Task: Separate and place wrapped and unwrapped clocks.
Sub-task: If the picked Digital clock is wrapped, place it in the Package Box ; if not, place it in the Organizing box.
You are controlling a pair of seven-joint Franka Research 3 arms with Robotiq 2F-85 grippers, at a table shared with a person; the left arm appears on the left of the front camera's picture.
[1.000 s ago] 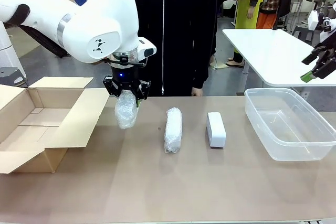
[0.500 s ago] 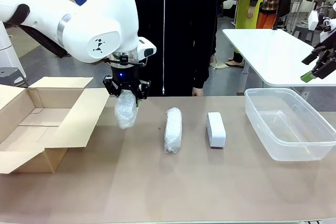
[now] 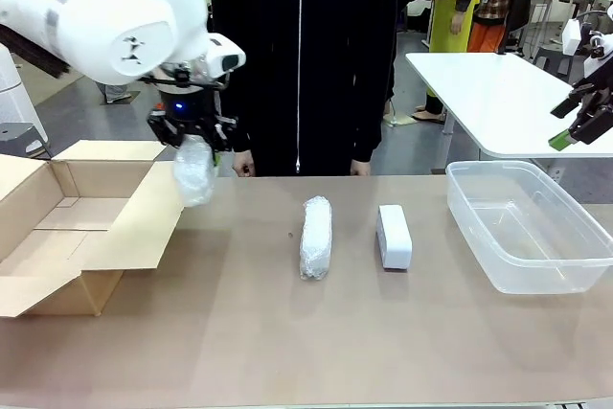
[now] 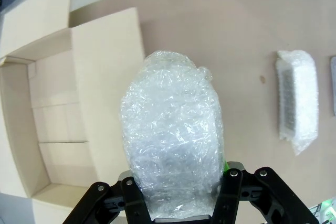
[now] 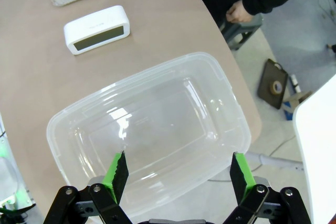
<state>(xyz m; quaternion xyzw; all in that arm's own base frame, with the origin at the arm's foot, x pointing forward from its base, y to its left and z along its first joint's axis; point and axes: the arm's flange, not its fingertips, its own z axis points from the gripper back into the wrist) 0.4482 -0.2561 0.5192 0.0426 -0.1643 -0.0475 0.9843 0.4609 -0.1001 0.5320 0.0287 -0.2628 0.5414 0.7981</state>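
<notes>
one wrapped clock (image 3: 194, 174) in left gripper (image 3: 193, 146), over cardboard box flap (image 3: 134, 222)

The left arm (image 3: 105, 16) reaches in from the left with its elbow high and its wrist (image 3: 187, 93) turned straight down over the far left part of the desk. The left jaws point downward, clamped on the upper end of a wrapped clock (image 3: 194, 171) that hangs clear of the desk. The right arm (image 3: 575, 37) is raised by the desk's far right corner, well above it. The right jaws stand wide apart, green pads (image 5: 116, 174) facing each other, holding nothing.
</notes>
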